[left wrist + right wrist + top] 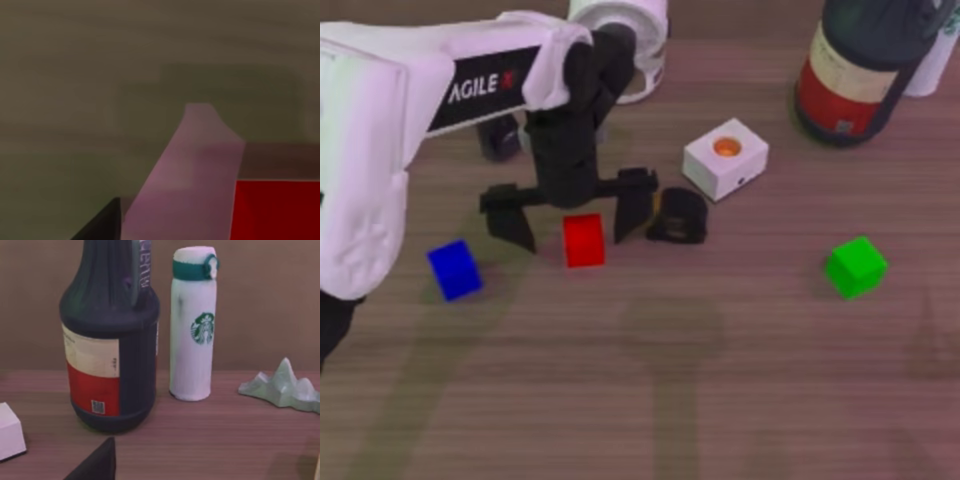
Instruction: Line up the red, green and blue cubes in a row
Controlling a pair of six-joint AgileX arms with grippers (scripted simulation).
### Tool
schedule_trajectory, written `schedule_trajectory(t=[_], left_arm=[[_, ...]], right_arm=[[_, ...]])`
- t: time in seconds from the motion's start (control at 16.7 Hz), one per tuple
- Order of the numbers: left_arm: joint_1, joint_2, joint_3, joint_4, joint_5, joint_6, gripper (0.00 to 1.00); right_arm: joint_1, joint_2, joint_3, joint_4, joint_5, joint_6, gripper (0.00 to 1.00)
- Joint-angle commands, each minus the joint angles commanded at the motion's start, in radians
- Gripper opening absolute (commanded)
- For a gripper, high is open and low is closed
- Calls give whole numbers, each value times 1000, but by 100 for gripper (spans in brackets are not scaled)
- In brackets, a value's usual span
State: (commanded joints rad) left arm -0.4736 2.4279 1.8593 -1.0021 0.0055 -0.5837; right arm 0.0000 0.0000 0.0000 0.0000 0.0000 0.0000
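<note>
You are looking at a rendered simulation bench, not a lived-in room: a wood-grain desk [720,400] scattered with unrelated props, namely a dark labelled bottle [110,340], a white flask [194,325] and a white block [725,157] with an orange hole.

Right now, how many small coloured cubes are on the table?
3: the blue cube at left, the red cube inside the open left gripper, the green cube at right.

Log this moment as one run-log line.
left gripper: open, straddling red cube | blue cube: left | green cube: right | right arm: out of top view
</note>
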Motion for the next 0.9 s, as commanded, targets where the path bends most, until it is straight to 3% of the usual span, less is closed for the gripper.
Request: schedule_trajectory(t=[0.6,0.9], left_arm=[[0,0,0,0,0,0,2],[0,0,0,0,0,0,0]], right_arm=[[0,0,0,0,0,0,100],[0,0,0,0,0,0,100]])
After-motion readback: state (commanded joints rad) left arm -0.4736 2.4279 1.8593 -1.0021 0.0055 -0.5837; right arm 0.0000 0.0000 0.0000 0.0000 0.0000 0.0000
